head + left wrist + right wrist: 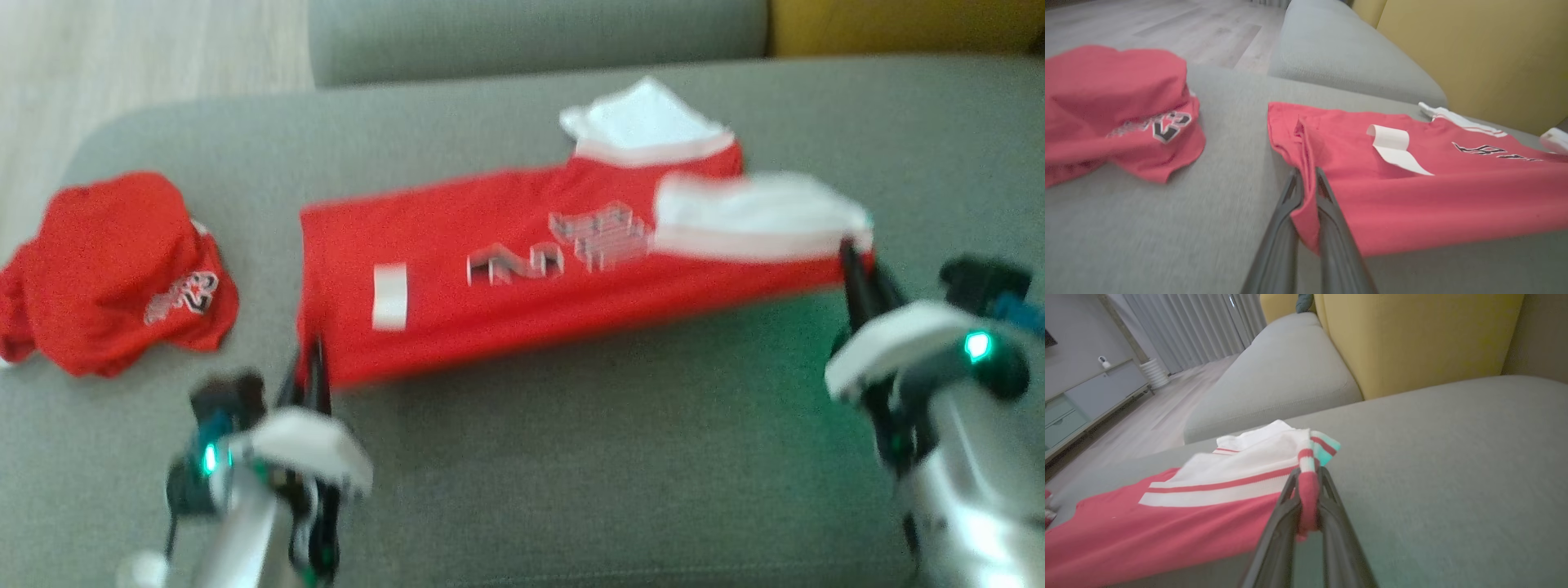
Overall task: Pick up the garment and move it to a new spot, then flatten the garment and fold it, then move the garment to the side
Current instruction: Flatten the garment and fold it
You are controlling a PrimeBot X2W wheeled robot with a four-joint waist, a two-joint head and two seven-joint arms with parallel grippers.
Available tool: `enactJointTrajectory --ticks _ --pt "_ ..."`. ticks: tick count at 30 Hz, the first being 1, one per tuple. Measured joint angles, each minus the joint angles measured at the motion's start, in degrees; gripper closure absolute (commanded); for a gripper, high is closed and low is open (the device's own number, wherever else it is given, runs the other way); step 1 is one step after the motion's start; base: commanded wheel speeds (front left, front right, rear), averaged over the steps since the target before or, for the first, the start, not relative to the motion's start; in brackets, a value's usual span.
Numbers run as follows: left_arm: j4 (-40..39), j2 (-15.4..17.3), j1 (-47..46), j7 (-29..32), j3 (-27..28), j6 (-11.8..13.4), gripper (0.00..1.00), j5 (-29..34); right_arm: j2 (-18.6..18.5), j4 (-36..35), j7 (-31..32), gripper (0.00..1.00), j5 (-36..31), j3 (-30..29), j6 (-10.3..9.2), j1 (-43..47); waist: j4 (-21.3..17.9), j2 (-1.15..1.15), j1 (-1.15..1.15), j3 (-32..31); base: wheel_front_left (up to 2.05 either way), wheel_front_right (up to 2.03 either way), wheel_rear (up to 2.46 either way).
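Observation:
A red garment point(522, 278) with white sleeves and grey lettering lies stretched across the grey sofa seat point(571, 457), its near edge lifted off the cushion. My left gripper point(314, 359) is shut on the garment's lower-left corner; in the left wrist view the red cloth point(1412, 196) is pinched between the fingers point(1290, 196). My right gripper point(853, 257) is shut on the right corner by the white sleeve. The right wrist view shows the striped sleeve edge point(1308, 473) clamped between its fingers point(1331, 506).
A second red garment point(114, 269) lies crumpled at the seat's left end, and shows as the crumpled red garment point(1114, 110) in the left wrist view. A grey cushion point(531, 33) and a yellow cushion point(1412, 335) stand behind. Wooden floor point(122, 65) lies beyond the left edge.

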Motion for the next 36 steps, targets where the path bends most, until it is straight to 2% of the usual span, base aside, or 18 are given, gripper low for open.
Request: enactJointTrajectory --ticks 5,10,11,12,16,19,23,31,36 --pt "1.2 0.0 6.8 0.0 -1.1 0.6 1.0 -2.5 0.0 -1.8 2.5 1.0 0.9 -0.6 0.0 9.6 -0.3 0.0 0.0 -3.4 0.0 0.0 0.0" --pt "2.2 -0.1 10.1 0.0 -2.9 1.8 1.0 -3.8 0.4 -4.6 4.1 1.0 0.7 -2.4 0.0 16.5 -0.7 0.0 0.0 -2.7 0.0 0.0 0.0" --pt "2.2 0.0 10.3 0.0 -2.9 2.3 0.58 -3.8 0.7 -5.3 4.1 0.64 0.3 -2.9 0.0 17.2 -0.8 0.0 0.0 -2.4 0.0 0.0 0.0" --pt "2.1 0.0 10.4 0.0 -2.9 2.9 0.0 -3.8 1.1 -5.9 4.1 0.0 -0.2 -3.5 0.0 17.6 -0.8 0.0 0.0 -2.1 0.0 0.0 0.0" --pt "1.5 0.6 10.0 0.0 -2.4 4.2 0.0 -1.9 1.3 -9.0 3.1 0.0 -2.4 -6.1 -0.01 17.3 -1.0 0.0 0.0 -0.4 0.0 0.0 0.0" --pt "1.4 0.8 7.1 0.0 -2.0 4.0 0.0 0.0 1.8 -11.1 2.6 0.0 -4.0 -6.4 0.0 16.0 -0.7 0.0 0.0 1.1 0.0 0.0 0.0" --pt "2.6 1.8 0.8 0.0 -2.0 2.7 0.0 1.6 2.1 -12.3 2.7 0.0 -5.1 -5.9 -0.01 13.0 -0.2 0.0 0.0 2.8 0.0 0.0 0.0" --pt "12.9 5.1 -15.8 2.6 -2.6 -1.5 0.0 3.0 2.4 -12.7 3.2 0.0 -6.7 -2.6 -0.01 2.6 0.4 0.0 0.0 8.1 0.0 0.0 0.0" --pt "17.9 5.1 -20.8 2.6 -2.8 -3.5 0.0 2.8 2.6 -11.7 3.1 0.0 -6.7 -0.2 0.0 -1.5 0.2 0.0 0.01 11.5 0.0 0.0 0.0"
